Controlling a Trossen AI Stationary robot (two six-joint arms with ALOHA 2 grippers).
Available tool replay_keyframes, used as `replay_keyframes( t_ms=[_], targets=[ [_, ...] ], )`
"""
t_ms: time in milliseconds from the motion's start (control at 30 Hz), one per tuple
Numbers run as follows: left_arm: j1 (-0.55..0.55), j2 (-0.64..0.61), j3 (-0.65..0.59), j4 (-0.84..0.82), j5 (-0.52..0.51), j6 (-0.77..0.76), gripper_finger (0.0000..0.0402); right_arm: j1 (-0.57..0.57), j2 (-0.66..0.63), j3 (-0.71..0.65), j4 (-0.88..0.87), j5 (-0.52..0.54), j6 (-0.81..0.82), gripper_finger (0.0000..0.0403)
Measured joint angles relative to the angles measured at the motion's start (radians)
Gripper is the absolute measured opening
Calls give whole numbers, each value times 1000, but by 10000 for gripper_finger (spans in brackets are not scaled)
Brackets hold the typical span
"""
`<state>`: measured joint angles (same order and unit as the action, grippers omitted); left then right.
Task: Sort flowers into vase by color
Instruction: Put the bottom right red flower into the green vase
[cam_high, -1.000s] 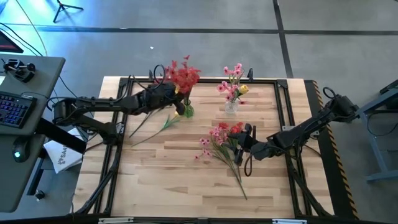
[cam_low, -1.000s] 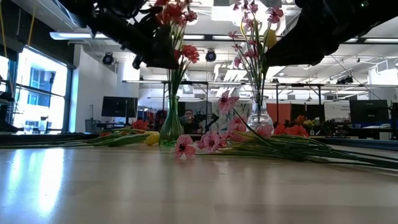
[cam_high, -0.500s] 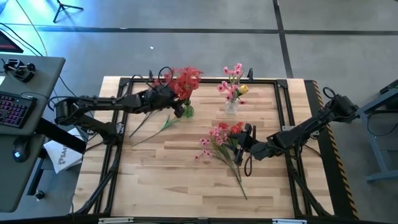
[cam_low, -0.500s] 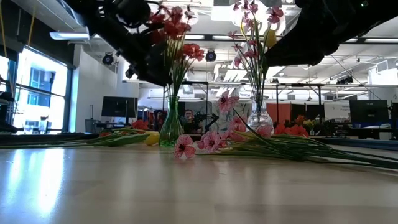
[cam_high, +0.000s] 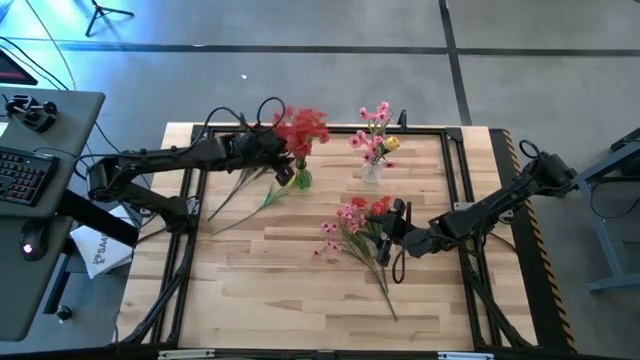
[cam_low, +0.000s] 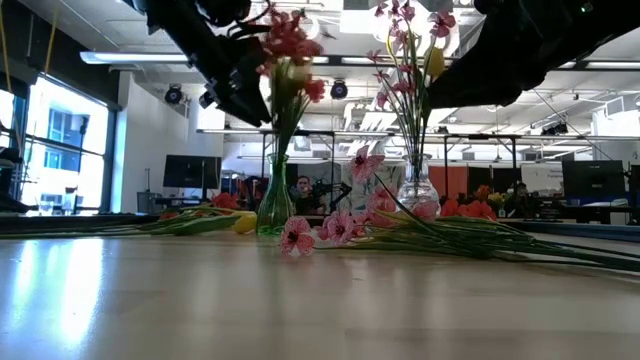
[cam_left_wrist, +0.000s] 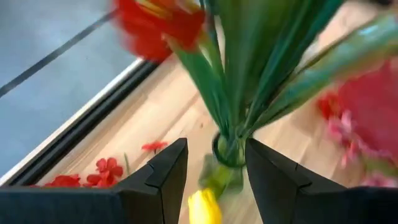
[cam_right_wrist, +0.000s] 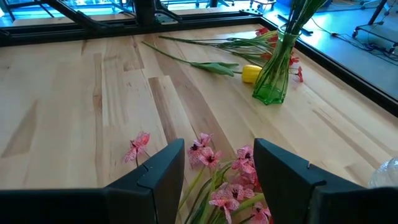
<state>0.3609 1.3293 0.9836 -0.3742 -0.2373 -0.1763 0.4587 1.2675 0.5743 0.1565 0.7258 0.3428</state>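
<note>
At the table's far left, the left gripper (cam_high: 283, 160) hangs over the green glass vase (cam_high: 301, 178), its fingers (cam_left_wrist: 163, 180) parted with nothing between them, the red flowers (cam_high: 300, 125) standing in the vase by themselves. From that I judge a red spray has been let go, and the step in hand is to move clear of the stems, left and slightly down toward the yellow flower beside the vase, so the fingers don't drag a bloom out or tip the narrow vase. Beside the vase a yellow flower (cam_high: 283, 181) and loose green stems (cam_high: 240, 195) lie flat on the wood. Further right, the clear vase (cam_high: 372, 170) holds pink flowers (cam_high: 375, 125) with a yellow one tucked in. At centre lies the unsorted bundle of pink and red sprays (cam_high: 355, 222), stems trailing toward the near edge. The right gripper (cam_high: 397, 228) waits above that bundle, fingers (cam_right_wrist: 158, 171) apart and holding nothing, pink blooms just ahead of them.
</note>
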Motion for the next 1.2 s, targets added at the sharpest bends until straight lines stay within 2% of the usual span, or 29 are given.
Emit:
replay_keyframes(
  t_ms=[200,367,467,600,733,867,1067,1200],
  targets=[
    [45,-1,0,37,-111,-83,150,0,0,0,-4,-15,1,188],
    [85,-5,0,-17,-126,-111,150,0,0,0,-6,-40,1,188],
    [85,-52,0,-88,-126,-110,149,0,0,0,-9,-44,2,188],
    [54,-171,0,-222,-91,-105,149,0,0,0,-33,-45,24,188],
    [-46,-254,-18,-270,-54,-117,144,0,0,0,-36,-38,18,188],
    [-174,-246,-133,-86,-46,-160,123,0,0,0,-33,-34,16,188],
    [-280,-113,-312,585,-104,-122,87,0,0,0,-25,-34,16,188],
    [-268,9,-327,864,-138,-47,69,0,0,0,-17,-33,16,188]
  ],
)
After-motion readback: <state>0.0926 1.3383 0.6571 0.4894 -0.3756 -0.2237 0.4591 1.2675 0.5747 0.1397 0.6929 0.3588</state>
